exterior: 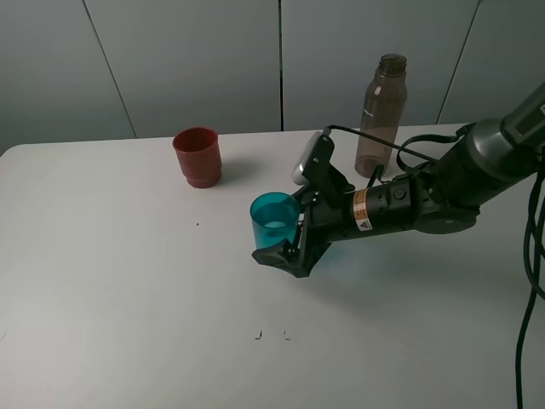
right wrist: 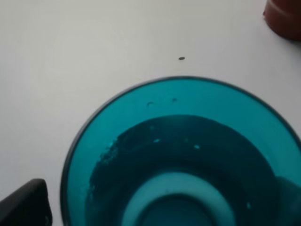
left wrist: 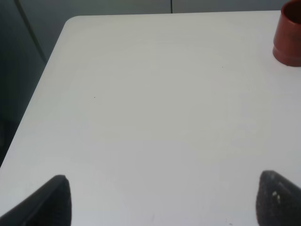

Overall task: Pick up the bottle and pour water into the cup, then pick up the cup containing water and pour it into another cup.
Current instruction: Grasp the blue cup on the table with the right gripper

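The teal cup (exterior: 274, 221) stands upright on the table's middle with water in it; it fills the right wrist view (right wrist: 183, 155). My right gripper (exterior: 278, 249) is open with its fingers on either side of the cup's base; one fingertip (right wrist: 23, 205) stands slightly apart from the cup wall. The red cup (exterior: 197, 156) stands upright at the back left, also seen in the left wrist view (left wrist: 288, 35) and the right wrist view (right wrist: 284, 19). The smoky bottle (exterior: 381, 115) stands upright behind the right arm. My left gripper (left wrist: 162, 202) is open and empty above bare table.
The white table (exterior: 128, 298) has its left edge in the left wrist view (left wrist: 42, 84). Black cables (exterior: 528, 290) hang at the right. A grey wall panel runs behind the table.
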